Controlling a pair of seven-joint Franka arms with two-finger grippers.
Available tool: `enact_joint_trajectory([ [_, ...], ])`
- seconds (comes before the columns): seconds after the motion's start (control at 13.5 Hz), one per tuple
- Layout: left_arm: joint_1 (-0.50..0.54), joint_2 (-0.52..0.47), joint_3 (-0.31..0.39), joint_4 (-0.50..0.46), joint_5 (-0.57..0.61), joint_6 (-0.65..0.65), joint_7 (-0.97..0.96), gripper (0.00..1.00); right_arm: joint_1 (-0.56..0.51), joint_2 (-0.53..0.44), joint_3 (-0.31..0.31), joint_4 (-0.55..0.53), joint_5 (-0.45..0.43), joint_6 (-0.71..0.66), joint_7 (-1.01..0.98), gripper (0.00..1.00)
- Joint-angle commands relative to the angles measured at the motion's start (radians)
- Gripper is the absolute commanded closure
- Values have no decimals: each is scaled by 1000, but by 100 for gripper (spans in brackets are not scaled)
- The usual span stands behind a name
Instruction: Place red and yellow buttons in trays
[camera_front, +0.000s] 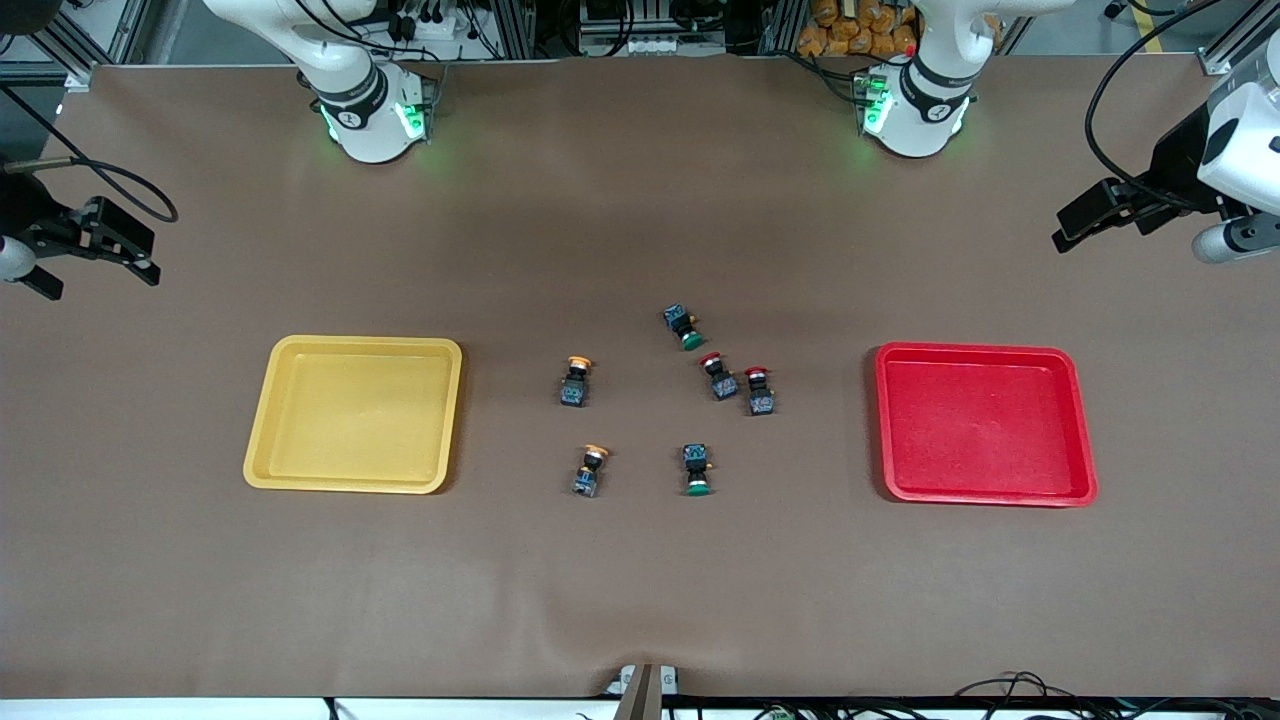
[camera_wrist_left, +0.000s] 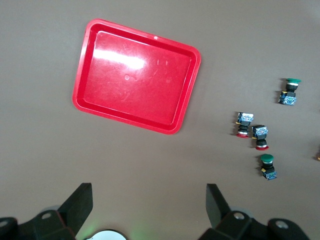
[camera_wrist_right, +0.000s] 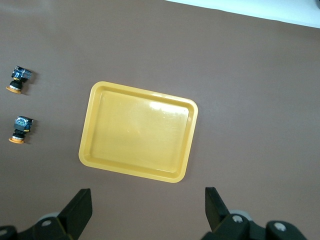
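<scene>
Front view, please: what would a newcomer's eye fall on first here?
Two bright trays on the brown table: the yellow tray toward the right arm's end and the red tray toward the left arm's end, both empty. Between them lie six small buttons, including two red-capped buttons side by side. The left gripper and right gripper wait at the table's ends, fingers open.

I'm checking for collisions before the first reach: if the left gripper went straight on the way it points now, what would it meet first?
Probably bare table, just short of the red tray; depth is unclear. The left gripper is open.
</scene>
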Motion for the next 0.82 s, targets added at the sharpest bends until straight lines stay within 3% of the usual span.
enact_joint_trajectory([
  [0.0,6,9,-3,17,-21,2,14,0,5,14,-1,29,-22,-13,1,0],
  [0.45,-1,9,-4,46,-13,11,12,0,7,14,-3,31,-17,-11,14,0],
  [0.74,-1,23,-7,60,-13,19,12,0,5,12,-1,32,-13,-16,157,0],
])
